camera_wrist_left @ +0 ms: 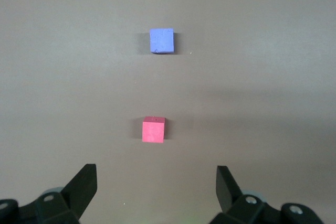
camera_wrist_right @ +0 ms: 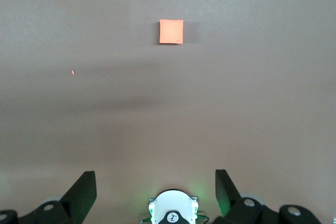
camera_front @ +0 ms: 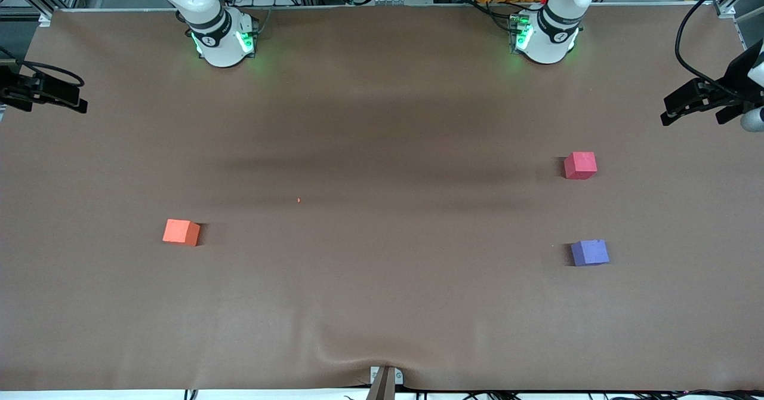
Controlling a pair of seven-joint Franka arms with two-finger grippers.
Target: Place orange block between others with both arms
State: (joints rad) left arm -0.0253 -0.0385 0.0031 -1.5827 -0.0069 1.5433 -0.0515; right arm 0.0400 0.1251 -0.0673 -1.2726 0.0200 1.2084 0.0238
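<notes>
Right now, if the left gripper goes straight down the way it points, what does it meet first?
Probably bare table: the open left gripper points down short of the pinkish-red cube, though depth is unclear.

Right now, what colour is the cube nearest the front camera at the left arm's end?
Purple-blue cube; clearest in the front view.

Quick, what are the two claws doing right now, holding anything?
Left gripper: open, holding nothing, high over the table.
Right gripper: open, holding nothing, also up high.
</notes>
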